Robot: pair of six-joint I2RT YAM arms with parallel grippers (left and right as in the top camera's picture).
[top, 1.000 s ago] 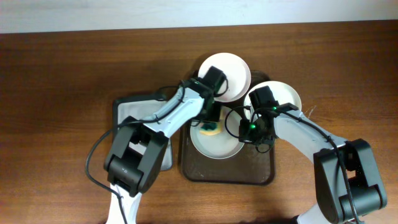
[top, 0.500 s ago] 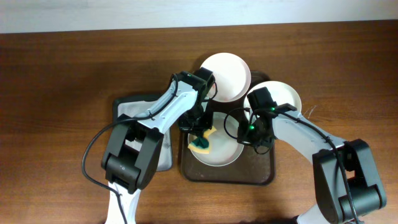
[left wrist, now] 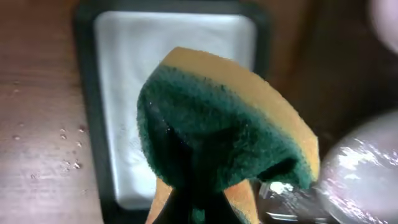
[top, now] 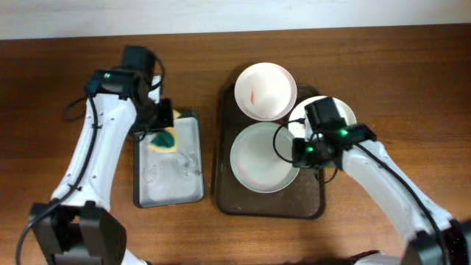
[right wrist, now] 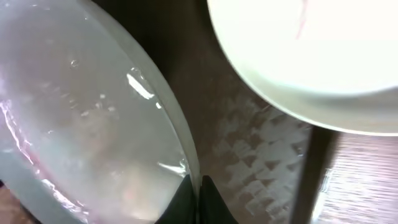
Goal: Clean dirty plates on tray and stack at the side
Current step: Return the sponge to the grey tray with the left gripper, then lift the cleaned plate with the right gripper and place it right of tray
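Two white plates lie on the dark brown tray, and a front plate is held just above it. The front plate looks wet, with faint pink streaks. The back plate has a red smear. The third plate is partly hidden by my right arm at the tray's right. My right gripper is shut on the front plate's right rim. My left gripper is shut on a green and yellow sponge, held over the far end of the grey sponge tray.
The grey-bottomed sponge tray sits left of the brown tray, its floor wet. Water drops lie on the wooden table beside it. Bare wood table lies to the left and right.
My left arm has swung left with the sponge, off the front plate and over to the sponge tray. My right gripper has stayed on the front plate's rim.
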